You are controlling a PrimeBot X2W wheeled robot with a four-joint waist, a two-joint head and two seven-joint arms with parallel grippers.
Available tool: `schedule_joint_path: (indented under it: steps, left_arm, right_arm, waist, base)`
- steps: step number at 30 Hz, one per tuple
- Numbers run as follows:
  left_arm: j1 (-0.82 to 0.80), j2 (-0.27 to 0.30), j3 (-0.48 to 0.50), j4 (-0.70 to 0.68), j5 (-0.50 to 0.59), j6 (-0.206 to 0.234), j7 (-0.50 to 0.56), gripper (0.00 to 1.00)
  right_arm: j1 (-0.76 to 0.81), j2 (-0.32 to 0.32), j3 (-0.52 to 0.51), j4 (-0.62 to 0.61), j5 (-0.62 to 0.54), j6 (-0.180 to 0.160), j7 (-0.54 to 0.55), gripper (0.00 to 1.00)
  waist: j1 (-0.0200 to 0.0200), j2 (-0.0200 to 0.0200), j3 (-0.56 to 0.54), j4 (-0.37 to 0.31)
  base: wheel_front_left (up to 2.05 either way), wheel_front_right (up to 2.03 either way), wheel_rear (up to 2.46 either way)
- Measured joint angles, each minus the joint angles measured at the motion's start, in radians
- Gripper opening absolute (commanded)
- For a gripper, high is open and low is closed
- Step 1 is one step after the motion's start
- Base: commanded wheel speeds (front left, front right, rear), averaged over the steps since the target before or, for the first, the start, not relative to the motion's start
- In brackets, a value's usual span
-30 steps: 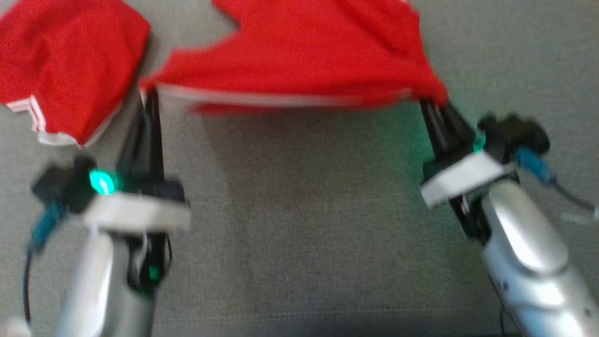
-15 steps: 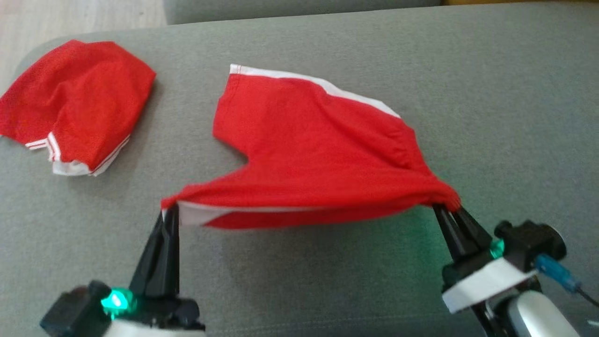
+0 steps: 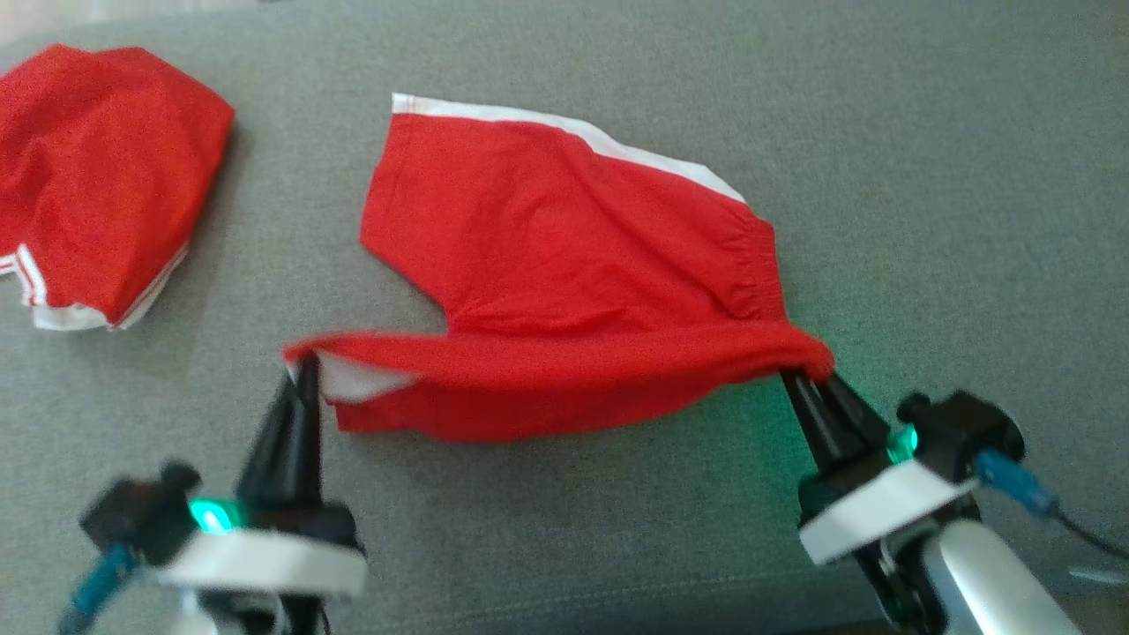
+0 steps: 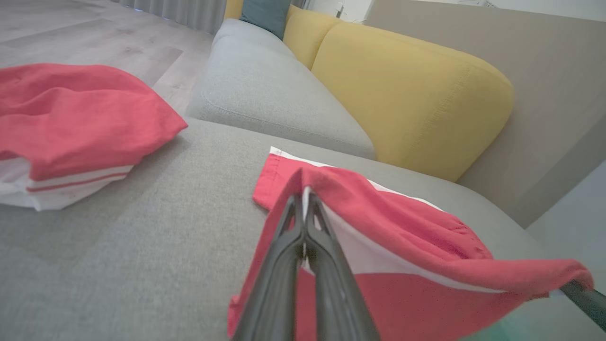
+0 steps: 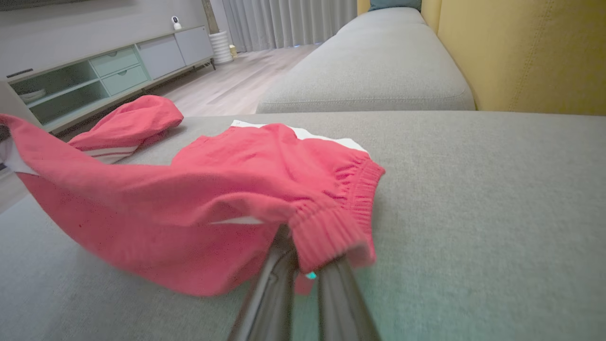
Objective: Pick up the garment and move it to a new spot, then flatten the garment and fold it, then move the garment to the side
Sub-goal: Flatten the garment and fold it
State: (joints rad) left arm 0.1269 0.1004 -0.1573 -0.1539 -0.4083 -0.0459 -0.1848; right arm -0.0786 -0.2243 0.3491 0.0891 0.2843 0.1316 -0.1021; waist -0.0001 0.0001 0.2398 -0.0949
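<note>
Garment (image 3: 564, 256) pinched, right pincer (image 3: 801, 379) tips hidden

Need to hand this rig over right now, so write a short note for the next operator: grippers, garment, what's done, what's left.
Left gripper: shut on the white-trimmed leg hem of the red shorts.
Right gripper: shut on the shorts' waistband corner.
Shorts: the far half lies flat on the grey sofa cushion; the near edge is held up, stretched between the two grippers. A second red garment lies bunched to the left, apart from them.
Done: shorts picked up and laid out, it seems.
Left: probably carry the held edge over to finish the fold, then move the shorts aside.
</note>
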Motion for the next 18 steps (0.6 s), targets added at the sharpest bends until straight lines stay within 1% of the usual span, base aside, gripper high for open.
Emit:
schedule_joint_path:
  steps: [3,8,9,14,18]
  left_arm:
    - [-0.101,0.024,0.017,0.079,-0.008,-0.012,0.003,0.0]
    - [-0.289,0.058,0.02,0.218,0.004,-0.026,0.014,0.0]
    - [-0.289,0.058,0.02,0.218,0.004,-0.026,0.014,0.0]
    - [-0.493,0.061,0.009,0.383,0.027,-0.035,0.025,0.0]
    - [-0.625,0.063,0.001,0.507,0.05,-0.035,0.023,0.0]
  right_arm:
    - [-0.069,0.017,0.008,0.056,0.007,0.0,-0.018,0.0]
    - [-0.179,0.051,0.021,0.153,0.008,0.0,-0.043,0.0]
    - [-0.179,0.051,0.021,0.153,0.008,0.0,-0.043,0.0]
    - [-0.298,0.097,0.001,0.242,0.005,0.0,-0.058,0.0]
    - [-0.368,0.126,-0.017,0.293,0.0,0.0,-0.067,0.0]
  waist:
    - [0.0,0.0,0.025,-0.009]
    - [0.0,0.0,0.076,-0.021]
    - [0.0,0.0,0.076,-0.021]
    - [0.0001,0.0,0.135,-0.032]
    - [0.0001,0.0,0.18,-0.036]
  base:
    - [0.0,0.0,0.0]
    - [0.0,0.0,0.0]
    - [0.0,0.0,0.0]
    - [0.0,0.0,0.0]
    - [0.0,0.0,0.0]
